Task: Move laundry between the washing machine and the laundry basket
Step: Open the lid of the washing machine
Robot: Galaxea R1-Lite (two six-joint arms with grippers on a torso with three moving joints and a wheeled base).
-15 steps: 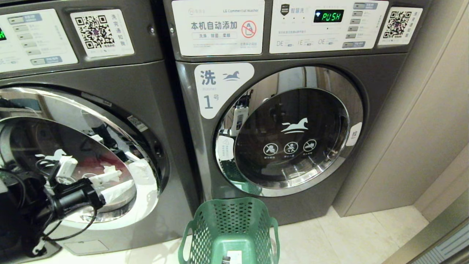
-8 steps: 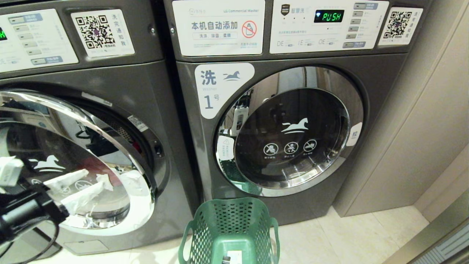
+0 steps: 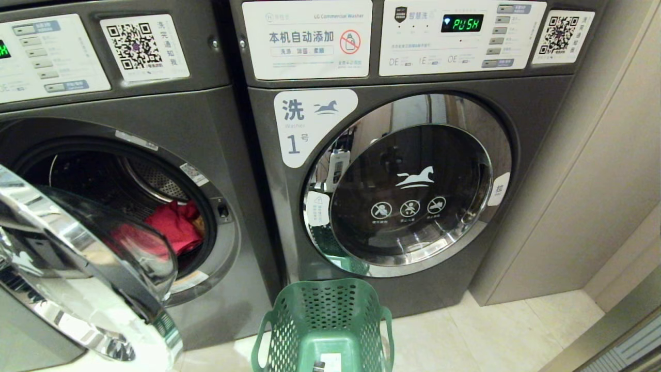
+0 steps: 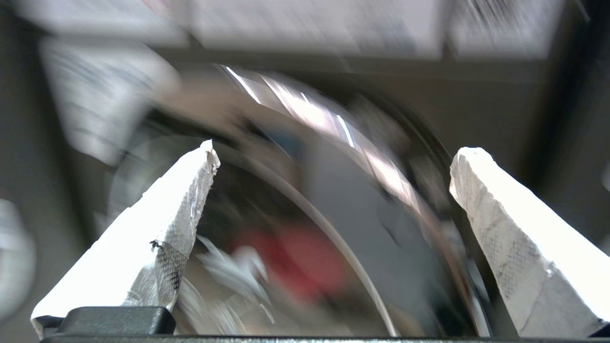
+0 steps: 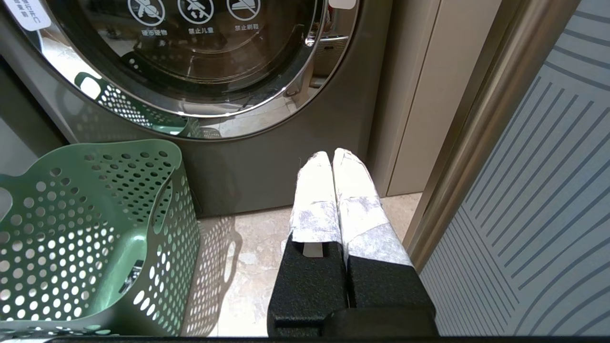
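the washing machine [image 3: 103,155] on the left stands with its door [image 3: 77,279] swung open, red laundry [image 3: 173,227] lying in the drum. the left gripper [image 4: 333,157] faces that door, fingers spread wide and empty. the green laundry basket [image 3: 325,320] sits on the floor in front of the right washer. the right gripper [image 5: 333,159] hangs beside it, fingers pressed together.

Left washing machine [image 3: 155,111] cut by frame edge, number label unseen; open door [image 3: 77,268] hides most of the drum, only red laundry [image 3: 173,227] peeks out; basket [image 3: 323,323] cropped below; left wrist view motion-blurred.
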